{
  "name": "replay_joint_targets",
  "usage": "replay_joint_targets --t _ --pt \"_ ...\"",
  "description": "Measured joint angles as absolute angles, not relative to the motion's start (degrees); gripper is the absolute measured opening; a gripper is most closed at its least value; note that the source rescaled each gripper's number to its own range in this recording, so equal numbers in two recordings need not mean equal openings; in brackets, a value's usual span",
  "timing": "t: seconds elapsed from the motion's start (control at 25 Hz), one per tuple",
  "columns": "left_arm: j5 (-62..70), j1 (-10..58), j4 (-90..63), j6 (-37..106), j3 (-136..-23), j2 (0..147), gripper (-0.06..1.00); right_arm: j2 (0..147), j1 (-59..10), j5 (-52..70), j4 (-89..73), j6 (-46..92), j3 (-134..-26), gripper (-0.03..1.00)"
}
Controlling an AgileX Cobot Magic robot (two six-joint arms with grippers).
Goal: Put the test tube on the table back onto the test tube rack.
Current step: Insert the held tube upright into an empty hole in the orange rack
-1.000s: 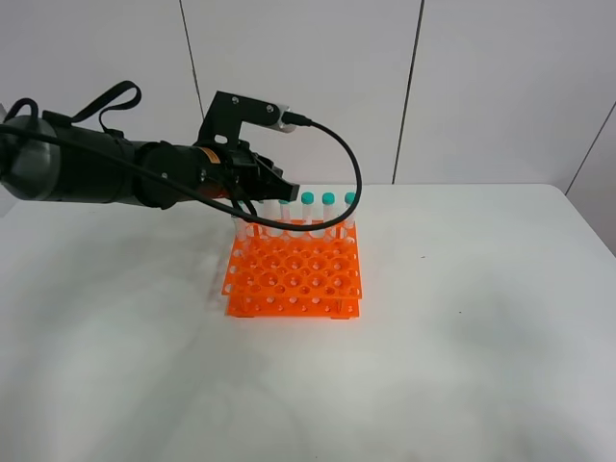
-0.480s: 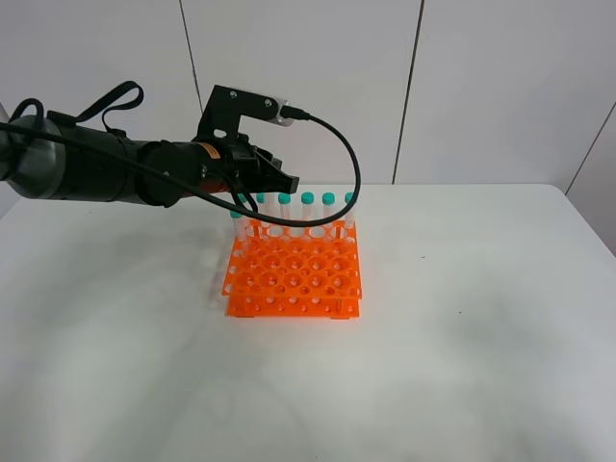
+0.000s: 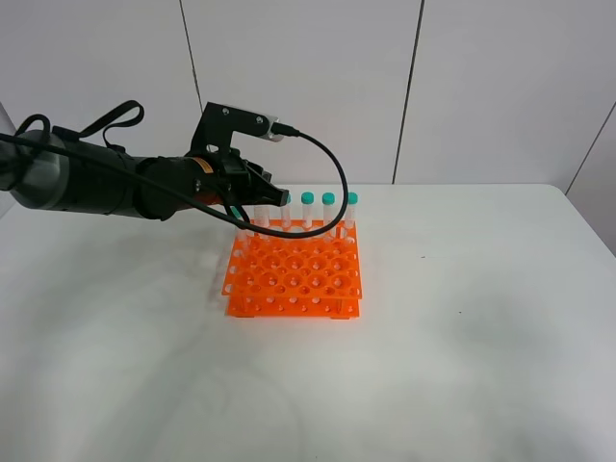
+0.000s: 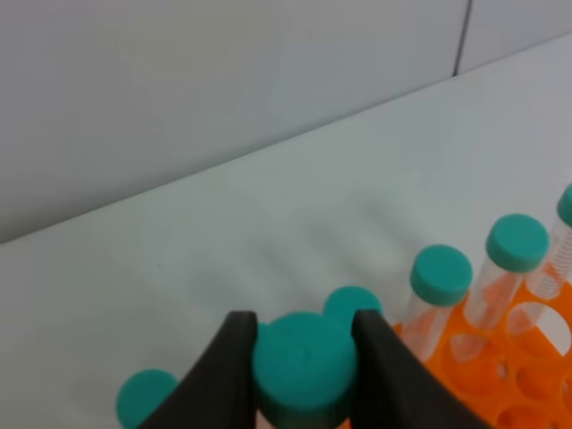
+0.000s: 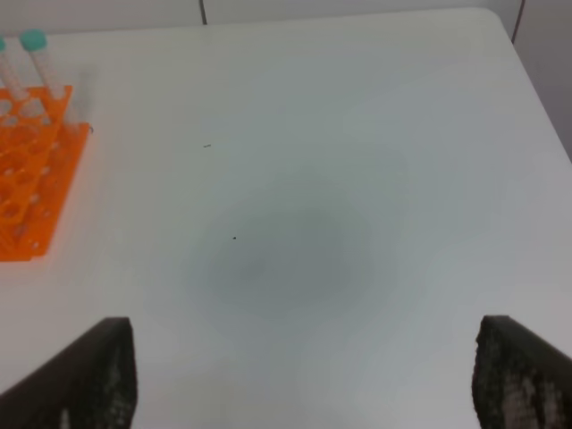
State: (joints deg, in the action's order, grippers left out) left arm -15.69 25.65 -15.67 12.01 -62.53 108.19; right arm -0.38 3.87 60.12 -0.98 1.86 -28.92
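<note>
My left gripper [image 4: 304, 323] is shut on the teal cap of the test tube [image 4: 304, 371], one dark finger on each side of it. In the high view the left gripper [image 3: 277, 198] hangs over the back left part of the orange test tube rack [image 3: 294, 274], and its fingers hide the held tube there. Other teal-capped tubes [image 3: 328, 214] stand upright in the rack's back row [image 4: 442, 277]. The right gripper [image 5: 304, 375] is open over the bare white table [image 5: 295, 179], its fingertips [image 5: 103, 366] far apart, with nothing between them.
The rack stands near the middle of the table [image 3: 462, 337], towards its far edge, with white wall panels behind. A black cable [image 3: 332, 168] loops from the left wrist camera over the rack's back row. The right wrist view shows the rack's corner [image 5: 31, 179] at one side.
The left arm has drawn back a little to the left and slightly down, still shut on the capped tube. The right gripper has not moved.
</note>
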Motion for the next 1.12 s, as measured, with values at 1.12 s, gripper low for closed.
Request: replay_joint_targets --t 1.12 --pt "-19.01 25.53 -15.0 6.63 -62.02 109.74 0.01 -0.38 3.87 60.12 -0.98 1.86 -28.92 0.81"
